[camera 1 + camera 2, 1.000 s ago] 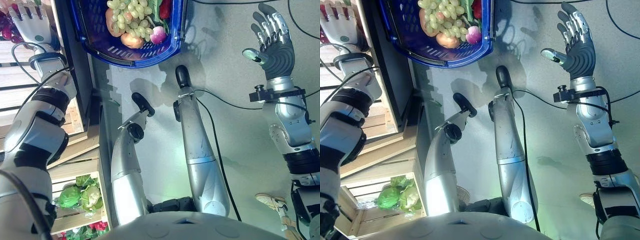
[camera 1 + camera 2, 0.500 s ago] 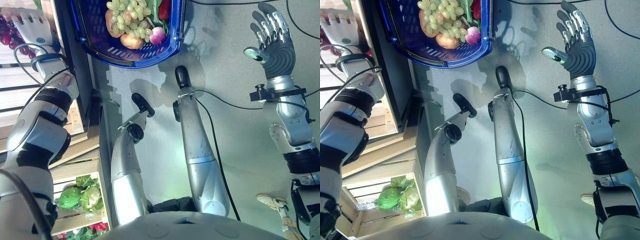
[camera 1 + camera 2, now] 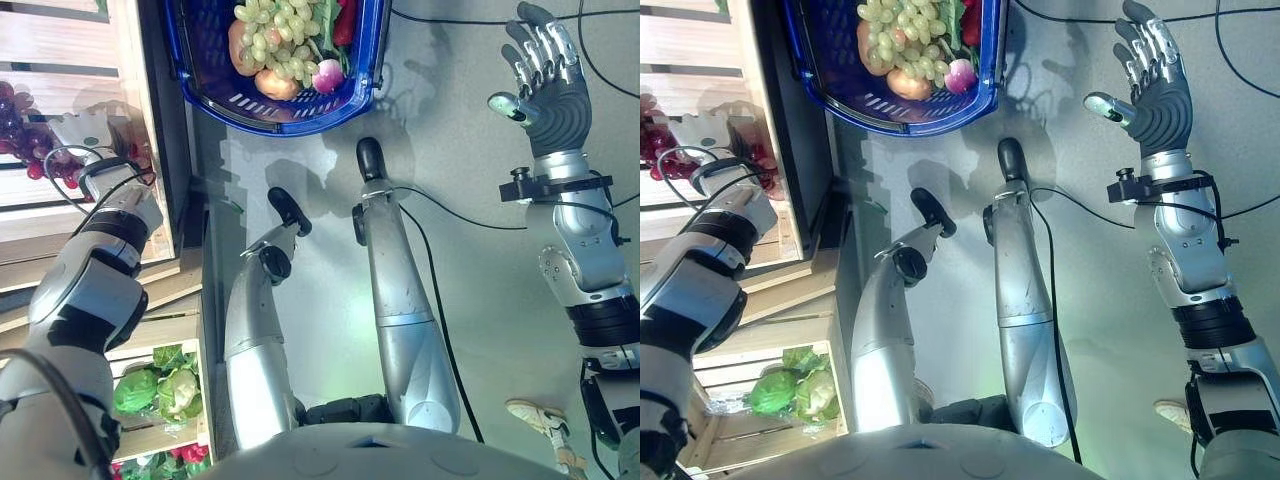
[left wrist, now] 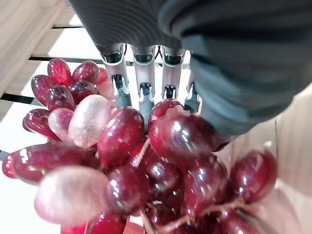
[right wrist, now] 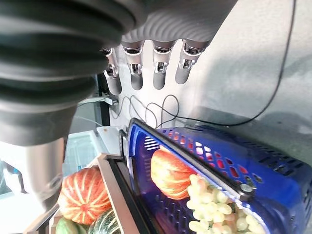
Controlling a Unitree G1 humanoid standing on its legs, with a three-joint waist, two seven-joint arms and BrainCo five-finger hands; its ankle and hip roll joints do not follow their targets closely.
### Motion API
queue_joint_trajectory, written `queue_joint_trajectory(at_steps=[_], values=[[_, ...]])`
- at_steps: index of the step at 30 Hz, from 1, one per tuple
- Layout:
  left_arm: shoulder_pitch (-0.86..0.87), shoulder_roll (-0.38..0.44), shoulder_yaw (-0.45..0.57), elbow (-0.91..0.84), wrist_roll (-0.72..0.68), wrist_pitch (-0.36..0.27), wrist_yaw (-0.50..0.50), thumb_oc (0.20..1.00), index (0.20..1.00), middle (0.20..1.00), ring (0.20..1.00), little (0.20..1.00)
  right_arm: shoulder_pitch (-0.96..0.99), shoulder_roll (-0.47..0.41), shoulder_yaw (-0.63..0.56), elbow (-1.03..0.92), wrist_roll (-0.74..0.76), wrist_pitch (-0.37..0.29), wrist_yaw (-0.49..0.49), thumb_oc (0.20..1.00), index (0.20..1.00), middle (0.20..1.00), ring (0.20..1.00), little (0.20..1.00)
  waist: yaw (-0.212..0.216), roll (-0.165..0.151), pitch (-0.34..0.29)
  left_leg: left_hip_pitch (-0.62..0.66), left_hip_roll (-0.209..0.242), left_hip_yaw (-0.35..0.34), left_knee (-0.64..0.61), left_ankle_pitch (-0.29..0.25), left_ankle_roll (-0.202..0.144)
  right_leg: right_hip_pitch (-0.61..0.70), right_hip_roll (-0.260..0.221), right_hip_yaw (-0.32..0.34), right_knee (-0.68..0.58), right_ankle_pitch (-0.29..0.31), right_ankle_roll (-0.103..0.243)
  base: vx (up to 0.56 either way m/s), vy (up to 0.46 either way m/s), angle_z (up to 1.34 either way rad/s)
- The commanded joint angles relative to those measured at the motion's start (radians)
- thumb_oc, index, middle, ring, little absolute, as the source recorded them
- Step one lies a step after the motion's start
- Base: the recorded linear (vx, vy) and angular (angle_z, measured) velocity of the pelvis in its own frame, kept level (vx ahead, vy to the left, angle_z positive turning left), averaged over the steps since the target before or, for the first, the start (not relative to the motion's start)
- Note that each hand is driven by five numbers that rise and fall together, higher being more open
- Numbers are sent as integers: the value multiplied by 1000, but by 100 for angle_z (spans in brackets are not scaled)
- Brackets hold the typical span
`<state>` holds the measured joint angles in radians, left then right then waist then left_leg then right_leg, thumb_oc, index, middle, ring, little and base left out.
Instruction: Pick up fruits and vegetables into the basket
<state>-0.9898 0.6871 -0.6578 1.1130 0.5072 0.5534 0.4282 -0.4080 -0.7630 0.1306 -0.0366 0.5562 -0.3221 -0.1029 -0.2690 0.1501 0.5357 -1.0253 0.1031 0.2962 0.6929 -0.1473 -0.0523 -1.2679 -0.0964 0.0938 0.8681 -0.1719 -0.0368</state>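
The left hand (image 3: 88, 132) is clenched round the red grapes (image 4: 141, 161) on the shelf (image 3: 60, 60), ready for the basket (image 3: 352, 85) (right hand (image 3: 545, 75) spread, idle).

Left hand (image 3: 88, 130): drawn back from 11 o'clock toward 9 o'clock, red grapes (image 4: 146, 161) in grasp, still on wooden shelf (image 3: 60, 215).
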Motion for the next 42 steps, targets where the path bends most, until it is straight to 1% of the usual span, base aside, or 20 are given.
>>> queue_joint_trajectory(at_steps=[1, 7, 12, 13, 15, 17, 21, 22, 24, 25, 26, 27, 28, 29, 30, 31, 32, 36, 41, 42], values=[[74, 91, 64, 53, -11, -1, 50, 200, 200, 200, 200, 200, 16, 22, -26, -75, -37, -32, 14, 1000, 1000, 1000, 1000, 1000, -35, -33, -16, 17, -34, 17, -4, -11, 3, 83, 34, -14, -67, -1, 79, 0, 0, 0], [96, 127, 86, 25, 3, -48, 68, 200, 200, 200, 200, 200, 48, 33, -29, -89, -33, -22, 32, 1000, 1000, 1000, 1000, 1000, -28, -39, -16, 89, -41, 11, -31, -9, 6, 161, 22, -30, -97, 2, 80, -11, -1, 2], [117, 156, 115, -10, -7, -89, 84, 200, 200, 200, 200, 200, 77, 49, -25, -92, -79, -3, 45, 1000, 1000, 1000, 1000, 1000, -21, -42, -16, 169, -54, 4, -61, -5, 8, 250, 14, -48, -129, 1, 79, -16, -11, 8], [121, 165, 124, -19, -41, -111, 97, 200, 200, 200, 200, 200, 85, 50, -23, -90, -87, 13, 57, 1000, 1000, 1000, 1000, 1000, -18, -43, -16, 188, -57, 0, -65, -7, 10, 271, 13, -54, -132, -2, 78, -9, -25, 9], [131, 176, 141, -34, -62, -142, 111, 200, 200, 200, 200, 200, 93, 50, -13, -83, -112, 36, 64, 1000, 1000, 1000, 1000, 1000, -12, -43, -16, 212, -62, -4, -73, -9, 11, 300, 11, -61, -140, -7, 77, -17, -22, 4], [138, 185, 155, -59, -56, -156, 104, 200, 200, 200, 200, 200, 100, 46, -11, -80, -130, 59, 64, 1000, 1000, 1000, 1000, 1000, -8, -45, -16, 237, -66, -7, -79, -10, 15, 329, 11, -68, -147, -10, 74, -10, -31, 4], [151, 200, 176, -101, -8, -166, 110, 200, 200, 200, 200, 200, 107, 43, -8, -71, -135, 72, 67, 1000, 1000, 1000, 1000, 1000, 0, -49, -16, 275, -72, -15, -95, -11, 19, 377, 9, -79, -168, -11, 73, -10, -36, 9], [164, 217, 185, -136, 52, -174, 140, 200, 200, 200, 200, 200, 118, 41, -11, -71, -138, 72, 71, 1000, 1000, 1000, 1000, 1000, 5, -52, -16, 295, -76, -22, -105, -11, 19, 402, 8, -85, -181, -8, 75, -1, -48, 13], [168, 237, 192, -175, 144, -156, 156, 200, 200, 200, 200, 200, 131, 33, -15, -75, -142, 68, 67, 1000, 1000, 1000, 1000, 1000, 9, -54, -16, 310, -75, -22, -117, -8, 24, 419, 6, -91, -194, -4, 78, -4, -39, 12], [169, 239, 191, -179, 154, -151, 157, 200, 200, 200, 200, 200, 131, 31, -15, -77, -140, 69, 66, 1000, 1000, 1000, 1000, 1000, 9, -55, -16, 311, -75, -21, -118, -8, 25, 420, 6, -92, -196, -3, 78, -23, -31, 13], [175, 248, 185, -192, 186, -142, 180, 683, 683, 683, 683, 683, 134, 28, -15, -77, -137, 61, 59, 1000, 1000, 1000, 1000, 1000, 12, -56, -16, 308, -76, -22, -120, -8, 27, 421, 6, -96, -200, -1, 77, -23, -29, 8], [180, 252, 179, -198, 193, -146, 183, 511, 511, 511, 511, 511, 136, 27, -14, -74, -137, 53, 55, 1000, 1000, 1000, 1000, 1000, 14, -56, -16, 305, -76, -24, -118, -9, 29, 419, 7, -98, -198, -1, 77, -23, -39, 3], [183, 258, 171, -205, 197, -148, 185, 363, 363, 363, 363, 363, 139, 26, -15, -74, -138, 49, 49, 1000, 1000, 1000, 1000, 1000, 16, -57, -16, 302, -78, -26, -116, -12, 31, 416, 8, -99, -195, -2, 77, -9, -34, -4], [185, 260, 167, -214, 199, -141, 179, 335, 335, 335, 335, 335, 142, 25, -16, -77, -136, 47, 46, 1000, 1000, 1000, 1000, 1000, 17, -57, -16, 299, -79, -27, -114, -15, 33, 413, 9, -99, -194, -3, 77, -8, -32, -2], [187, 259, 161, -225, 204, -120, 171, 489, 489, 489, 489, 489, 143, 25, -15, -81, -134, 48, 42, 1000, 1000, 1000, 1000, 1000, 18, -58, -16, 295, -80, -27, -112, -18, 35, 408, 10, -100, -193, -4, 78, 0, 0, 0], [189, 255, 157, -231, 212, -103, 158, 887, 887, 887, 887, 887, 143, 26, -14, -84, -133, 49, 38, 1000, 1000, 1000, 1000, 1000, 18, -59, -16, 291, -80, -26, -111, -20, 37, 404, 11, -100, -192, -4, 78, 0, 0, 0], [192, 250, 152, -231, 216, -87, 150, 1000, 1000, 1000, 1000, 1000, 141, 28, -11, -83, -134, 49, 34, 1000, 1000, 1000, 1000, 1000, 18, -60, -16, 287, -80, -25, -110, -22, 39, 400, 13, -99, -191, -4, 78, 0, 0, 0], [199, 233, 133, -234, 231, -68, 116, 1000, 1000, 1000, 1000, 1000, 132, 34, 0, -78, -134, 45, 21, 1000, 1000, 1000, 1000, 1000, 21, -69, -16, 264, -78, -28, -97, -30, 45, 380, 17, -100, -184, -4, 79, -6, -29, -2], [214, 219, 137, -227, 240, -105, 124, 1000, 1000, 1000, 1000, 1000, 128, 41, 3, -75, -130, 39, 16, 1000, 1000, 1000, 1000, 1000, 24, -76, -16, 246, -75, -27, -89, -33, 50, 363, 22, -99, -182, 1, 81, 0, 0, 0], [216, 220, 137, -229, 251, -103, 115, 1000, 1000, 1000, 1000, 1000, 130, 40, 1, -75, -128, 37, 19, 1000, 1000, 1000, 1000, 1000, 24, -77, -16, 244, -76, -27, -89, -32, 50, 362, 24, -99, -183, 2, 82, 0, 0, 0]])
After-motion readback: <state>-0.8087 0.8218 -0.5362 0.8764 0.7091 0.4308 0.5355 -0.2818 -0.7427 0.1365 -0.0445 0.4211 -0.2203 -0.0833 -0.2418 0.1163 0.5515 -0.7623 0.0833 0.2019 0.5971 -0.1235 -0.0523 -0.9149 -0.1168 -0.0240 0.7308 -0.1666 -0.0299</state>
